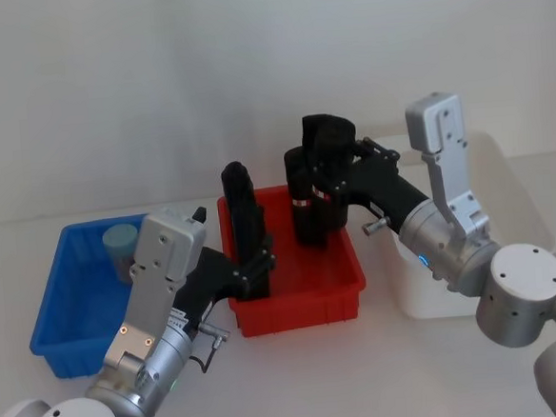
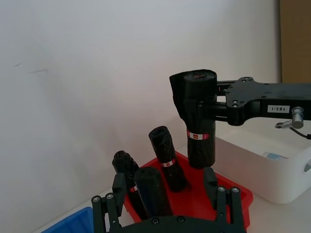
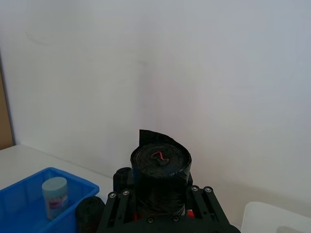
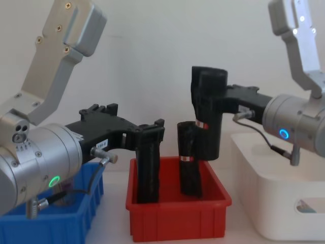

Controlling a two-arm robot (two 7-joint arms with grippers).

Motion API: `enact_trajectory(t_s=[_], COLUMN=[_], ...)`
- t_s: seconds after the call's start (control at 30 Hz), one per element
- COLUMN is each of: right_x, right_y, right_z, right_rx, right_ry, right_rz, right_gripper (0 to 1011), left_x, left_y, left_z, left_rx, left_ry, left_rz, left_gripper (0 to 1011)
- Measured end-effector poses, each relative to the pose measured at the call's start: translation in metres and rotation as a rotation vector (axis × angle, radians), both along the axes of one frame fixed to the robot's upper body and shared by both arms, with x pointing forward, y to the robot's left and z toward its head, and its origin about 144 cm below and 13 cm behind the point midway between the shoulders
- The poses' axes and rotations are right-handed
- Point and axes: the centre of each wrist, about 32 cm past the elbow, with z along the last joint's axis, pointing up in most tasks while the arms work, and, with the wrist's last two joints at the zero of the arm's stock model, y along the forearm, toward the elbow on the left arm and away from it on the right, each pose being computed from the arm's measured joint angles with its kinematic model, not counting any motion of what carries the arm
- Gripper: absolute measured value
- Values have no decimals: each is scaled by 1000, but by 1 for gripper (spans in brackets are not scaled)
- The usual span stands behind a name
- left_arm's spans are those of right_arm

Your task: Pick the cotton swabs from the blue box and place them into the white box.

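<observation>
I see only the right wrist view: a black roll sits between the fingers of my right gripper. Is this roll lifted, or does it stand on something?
Observer: It is lifted. The held black roll hangs in the right gripper over the red bin, with its bottom off the bin floor.
Operator: Where is the left gripper?
Observer: The left gripper is at the bin's left side, open around the top of a standing black roll.
Operator: Are there other rolls in that bin?
Observer: Yes, at least one more. A shorter black roll stands near the middle of the bin.
</observation>
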Motion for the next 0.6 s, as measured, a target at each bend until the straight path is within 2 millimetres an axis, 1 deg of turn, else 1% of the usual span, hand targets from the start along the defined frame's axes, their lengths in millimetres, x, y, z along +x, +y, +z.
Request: enact_trajectory(t_s=[0.07,0.27,0.37,0.6], right_x=[-5,-16,-19,-27], right_y=[-3,-11,-15,-34], right_z=[7,20,24,33], right_rx=[10,21,22,23], right_ry=[-15,-35,-33,-16], right_rz=[-24,-88,-116,-210], right_gripper=[508,508,508,508], left_x=[0,0,0,0], left_y=[0,0,0,0], left_z=[0,0,0,0], left_rx=[0,0,0,0], left_ry=[0,0,0,0], left_rz=[0,0,0,0], left_gripper=[1004,1004,1004,1004])
